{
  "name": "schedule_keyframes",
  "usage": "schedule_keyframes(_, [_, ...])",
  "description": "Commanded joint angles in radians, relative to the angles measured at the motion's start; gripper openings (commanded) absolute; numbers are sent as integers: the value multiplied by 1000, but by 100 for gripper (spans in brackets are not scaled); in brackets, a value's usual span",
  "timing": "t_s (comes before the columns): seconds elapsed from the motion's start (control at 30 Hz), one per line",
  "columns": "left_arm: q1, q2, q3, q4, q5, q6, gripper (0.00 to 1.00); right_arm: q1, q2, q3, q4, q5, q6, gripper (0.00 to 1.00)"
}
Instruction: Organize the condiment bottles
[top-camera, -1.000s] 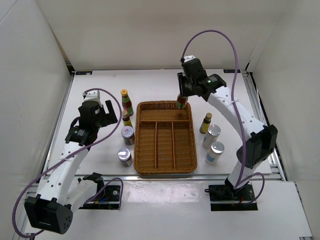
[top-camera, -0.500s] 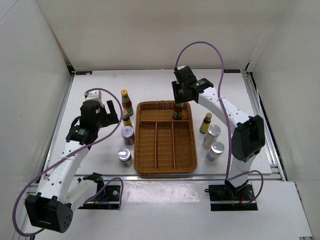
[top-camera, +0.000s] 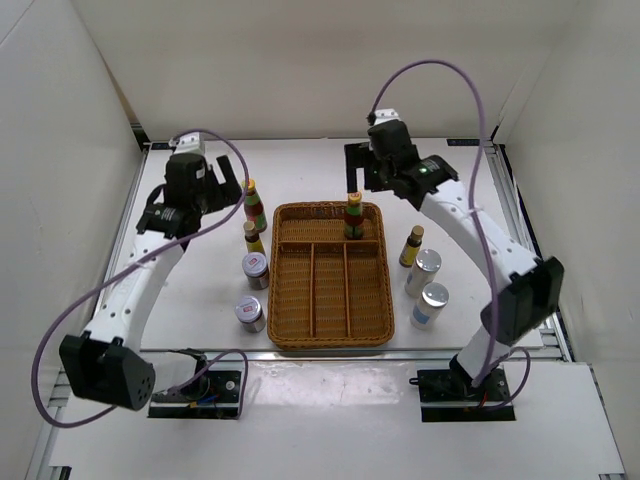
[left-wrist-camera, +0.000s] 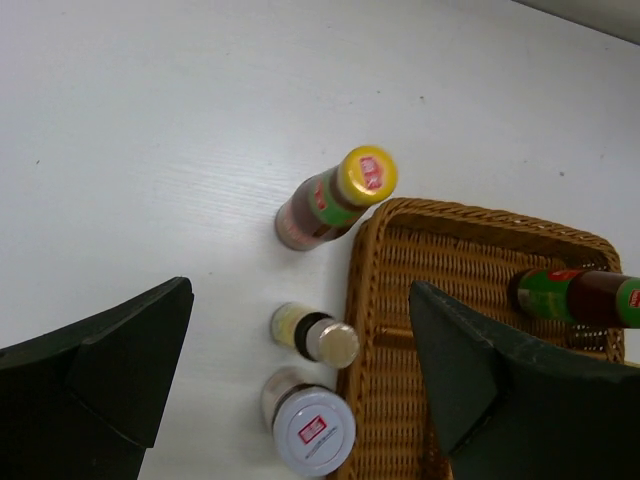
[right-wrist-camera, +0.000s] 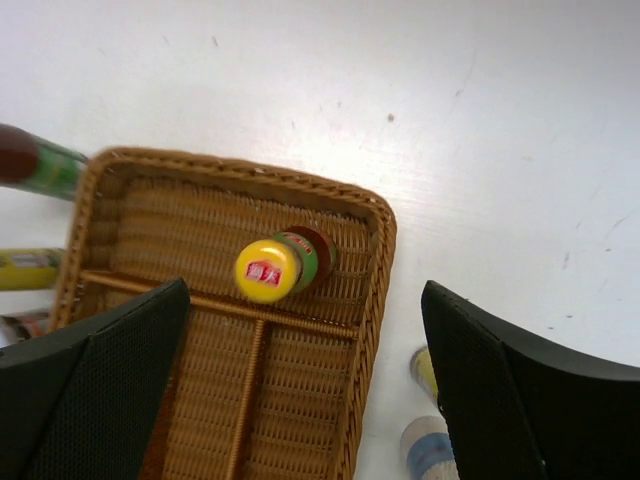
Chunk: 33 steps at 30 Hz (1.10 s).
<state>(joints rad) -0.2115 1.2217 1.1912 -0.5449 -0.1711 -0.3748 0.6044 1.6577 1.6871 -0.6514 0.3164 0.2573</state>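
Bottle in tray: a tall red-and-green sauce bottle with a yellow cap (right-wrist-camera: 275, 265) appears to stand upright in the far cross compartment of the brown wicker tray (top-camera: 330, 343), right of its middle.
Twin bottle (left-wrist-camera: 335, 197): on the table just beside the tray's far-left corner.
Handling: probably rigid, smooth and light. Tall and narrow, so likely to tip; best taken around the body below the neck, not by the cap.
Left gripper (left-wrist-camera: 300, 288): fingers spread wide, empty, above the twin bottle at the tray's far-left corner.
Right gripper (right-wrist-camera: 305, 288): fingers spread wide, holding nothing, above the tray's far end.
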Motion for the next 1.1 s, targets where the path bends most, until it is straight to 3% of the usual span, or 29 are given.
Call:
schedule_keyframes(0.0, [-2, 93, 97, 8, 92, 0, 100, 3, -130, 10, 42, 44, -7, 100])
schedule_keyframes(0.2, [-22, 274, 211, 17, 119, 43, 100, 12, -286, -130, 119, 44, -7, 100])
schedule_keyframes(0.47, [-31, 420, 283, 26, 98, 85, 100, 12, -326, -164, 88, 53, -35, 100])
schedule_keyframes(0.57, [-40, 467, 310, 36, 87, 111, 95, 12, -348, -185, 88, 53, -35, 100])
schedule_keyframes(0.7, [-40, 512, 332, 36, 78, 132, 69, 12, -380, -211, 66, 65, -35, 100])
schedule_keyframes(0.93, [-49, 466, 352, 36, 33, 132, 41, 12, -418, -231, 33, 76, -35, 100])
schedule_keyframes(1.07, [-49, 437, 465, -15, 24, 152, 22, 12, -418, -213, -2, 85, -44, 100])
